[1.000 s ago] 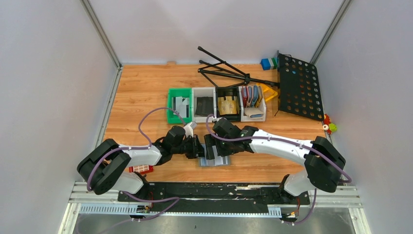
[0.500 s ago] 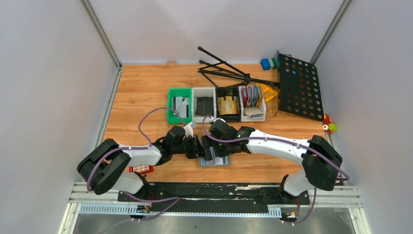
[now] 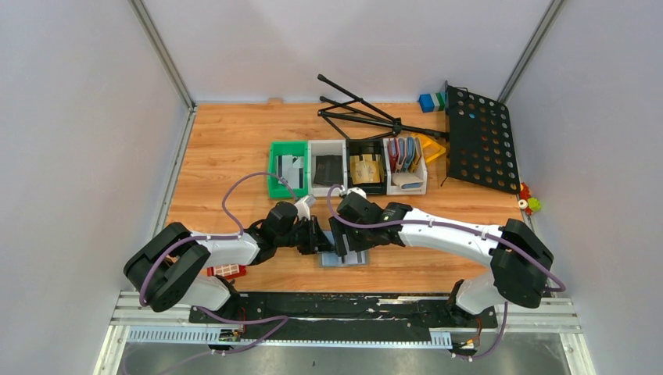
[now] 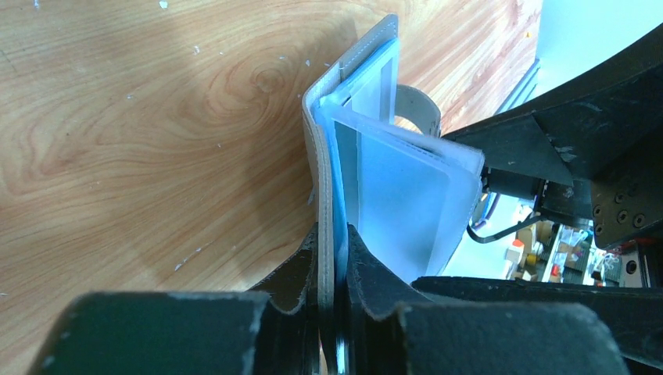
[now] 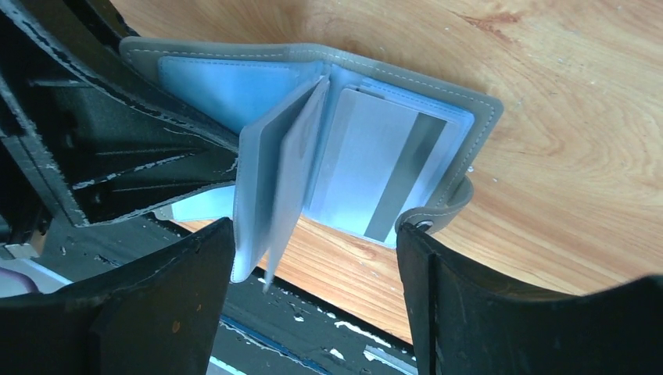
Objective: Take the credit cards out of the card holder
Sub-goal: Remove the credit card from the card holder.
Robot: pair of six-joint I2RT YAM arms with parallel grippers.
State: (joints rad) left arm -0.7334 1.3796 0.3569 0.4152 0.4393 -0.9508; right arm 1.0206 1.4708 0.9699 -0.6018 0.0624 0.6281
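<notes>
Card holder mostly covered from above

From above, the card holder (image 3: 349, 261) shows only its near strip; the left gripper (image 3: 319, 238) and right gripper (image 3: 344, 242) cover the rest. In the left wrist view its near edge disappears between the closed jaws. In the right wrist view a credit card (image 5: 367, 176) sits in plain view right of the upright pocket leaves (image 5: 270, 180); whether more lie beneath cannot be told. What the far bins (image 3: 310, 168) contain is too small to identify.

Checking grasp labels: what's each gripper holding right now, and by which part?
The left gripper pinches the card holder by the edge of one cover flap. The right gripper holds nothing: jaws open, straddling the inner pockets.
</notes>
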